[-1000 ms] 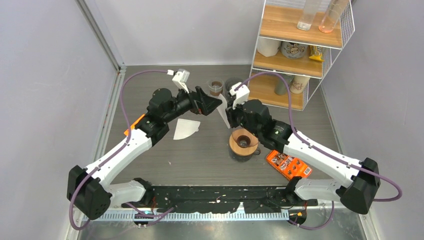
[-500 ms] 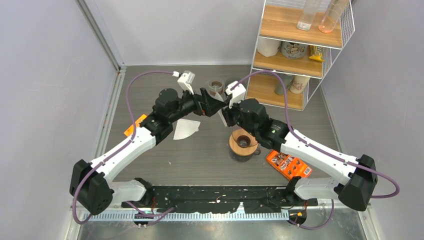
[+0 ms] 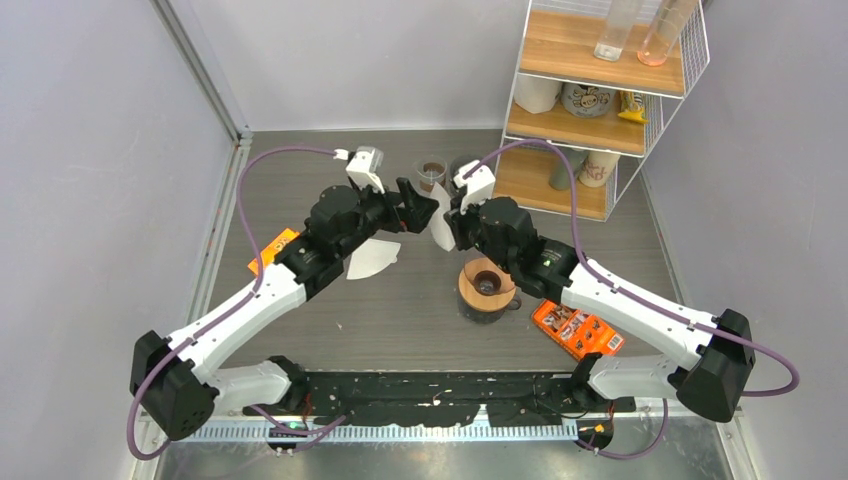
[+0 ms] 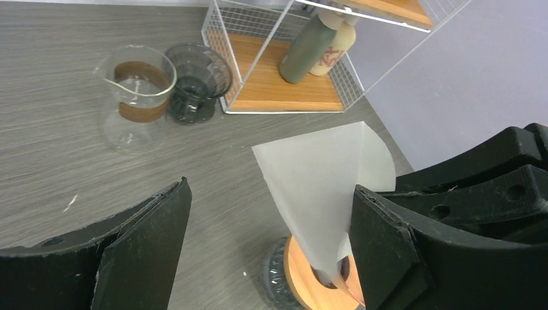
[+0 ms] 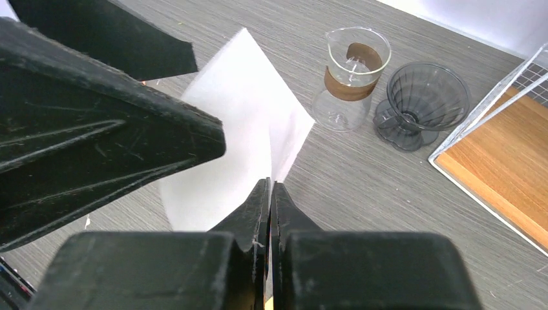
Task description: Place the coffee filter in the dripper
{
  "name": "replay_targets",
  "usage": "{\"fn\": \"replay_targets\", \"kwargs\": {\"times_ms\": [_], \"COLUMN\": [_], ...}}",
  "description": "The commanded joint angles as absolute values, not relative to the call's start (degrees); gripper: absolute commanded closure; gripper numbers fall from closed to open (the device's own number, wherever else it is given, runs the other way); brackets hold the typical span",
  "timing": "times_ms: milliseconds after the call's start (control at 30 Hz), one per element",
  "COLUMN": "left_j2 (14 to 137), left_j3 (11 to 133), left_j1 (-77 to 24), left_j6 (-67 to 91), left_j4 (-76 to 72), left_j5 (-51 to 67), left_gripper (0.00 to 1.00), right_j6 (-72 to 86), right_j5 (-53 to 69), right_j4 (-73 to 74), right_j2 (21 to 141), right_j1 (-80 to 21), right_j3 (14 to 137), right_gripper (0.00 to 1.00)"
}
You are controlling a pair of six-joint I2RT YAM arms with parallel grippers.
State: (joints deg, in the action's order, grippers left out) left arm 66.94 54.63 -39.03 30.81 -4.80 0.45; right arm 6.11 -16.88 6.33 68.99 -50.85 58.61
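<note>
since a second ago the left arm (image 3: 250,300) has shifted its elbow slightly away from frame centre. one wire shelf (image 3: 600,100) stands upper right. one dripper (image 3: 487,288) sits centre. two filters: one coffee filter (image 4: 316,181) pinched in the closed right gripper (image 5: 270,194) high above the table, one spare filter (image 3: 372,257) flat at centre left. left gripper (image 4: 268,213) gapes, holding nothing.

white coffee filter (image 4: 320,187), tan wooden dripper (image 3: 468,286), grey woodgrain table (image 3: 400,312)
</note>
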Motion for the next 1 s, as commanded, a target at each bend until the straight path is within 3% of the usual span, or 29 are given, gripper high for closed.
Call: {"fn": "replay_targets", "kwargs": {"times_ms": [0,500,800,967], "left_j2": [64.7,67.1,69.4,69.7], "left_j3": [55.0,57.1,58.1,58.4], "left_j1": [-40.4,-44.6,-45.1,-45.1], "left_j6": [27.2,24.5,26.6,28.5], "left_j4": [-3.0,-1.6,-1.8,-1.0], "left_j5": [-7.6,-11.9,-10.0,-12.6], "left_gripper": [0.06,0.11,0.29,0.48], "right_j6": [6.4,8.5,10.6,11.1], "right_j5": [-20.5,-19.6,-20.5,-19.5], "right_j4": [5.5,4.4,1.9,2.2], "right_j2": [68.8,69.2,68.8,69.5], "right_j1": [-51.2,-51.2,-51.2,-51.2], "right_j3": [61.6,62.1,61.5,61.4], "right_gripper": [0.95,0.95,0.95,0.95]}}
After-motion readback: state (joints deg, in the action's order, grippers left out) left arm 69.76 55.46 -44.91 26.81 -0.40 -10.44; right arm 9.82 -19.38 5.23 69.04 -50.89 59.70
